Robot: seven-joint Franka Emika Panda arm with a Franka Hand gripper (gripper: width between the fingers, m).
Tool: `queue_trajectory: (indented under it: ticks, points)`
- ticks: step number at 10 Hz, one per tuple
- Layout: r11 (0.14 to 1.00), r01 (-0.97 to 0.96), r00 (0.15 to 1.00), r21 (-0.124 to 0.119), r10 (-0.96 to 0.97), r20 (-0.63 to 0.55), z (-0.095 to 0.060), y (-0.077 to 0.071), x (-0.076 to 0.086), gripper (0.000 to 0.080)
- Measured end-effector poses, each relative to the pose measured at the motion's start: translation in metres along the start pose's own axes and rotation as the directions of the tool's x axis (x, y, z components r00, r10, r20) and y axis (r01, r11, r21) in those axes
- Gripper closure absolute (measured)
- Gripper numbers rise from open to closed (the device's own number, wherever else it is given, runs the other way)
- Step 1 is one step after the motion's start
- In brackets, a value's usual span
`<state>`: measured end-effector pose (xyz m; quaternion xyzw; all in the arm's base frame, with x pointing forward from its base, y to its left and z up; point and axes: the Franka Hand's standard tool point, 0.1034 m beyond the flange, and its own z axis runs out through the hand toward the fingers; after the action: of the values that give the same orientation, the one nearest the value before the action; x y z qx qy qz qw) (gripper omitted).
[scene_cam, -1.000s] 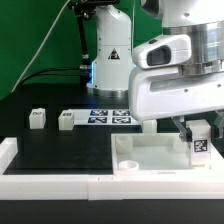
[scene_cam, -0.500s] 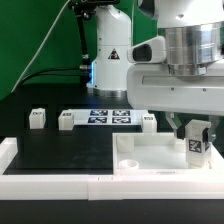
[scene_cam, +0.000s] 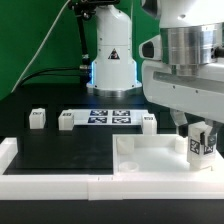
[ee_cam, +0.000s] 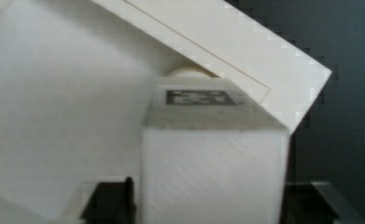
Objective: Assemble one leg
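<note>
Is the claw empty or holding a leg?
Empty: the claw is open around a small white blocky plastic leg, tag facing the exterior view.

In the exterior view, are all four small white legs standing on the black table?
No, one leg is between the open fingers, off the black table, where only three others stand.

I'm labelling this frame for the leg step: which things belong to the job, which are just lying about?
In the job: leg at the claw, tool open around it, white tray-like piece.
Lying about: three loose legs, marker board.
</note>
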<state>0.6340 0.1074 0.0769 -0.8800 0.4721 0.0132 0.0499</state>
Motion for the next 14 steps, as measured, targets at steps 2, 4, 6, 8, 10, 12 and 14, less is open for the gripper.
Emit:
queue_trajectory:
  ticks: [2, 4, 6, 8, 10, 12, 14]
  points:
    - [0.992, 0.128, 0.992, 0.013, -0.128, -0.007, 0.000, -0.004, -0.002, 0.0177]
    - [0.922, 0.387, 0.922, 0.016, -0.387, -0.014, 0.001, -0.007, -0.006, 0.0158]
    - [0.794, 0.608, 0.794, 0.015, -0.607, -0.016, 0.001, -0.010, -0.012, 0.0151]
    - [0.618, 0.786, 0.618, 0.011, -0.786, -0.019, 0.001, -0.009, -0.010, 0.0150]
    - [0.416, 0.909, 0.416, 0.000, -0.909, -0.022, 0.000, -0.010, -0.010, 0.0150]
    - [0.232, 0.973, 0.232, -0.010, -0.973, -0.020, 0.000, -0.008, -0.008, 0.0177]
    - [0.258, 0.966, 0.258, -0.009, -0.966, -0.020, 0.000, -0.008, -0.009, 0.0348]
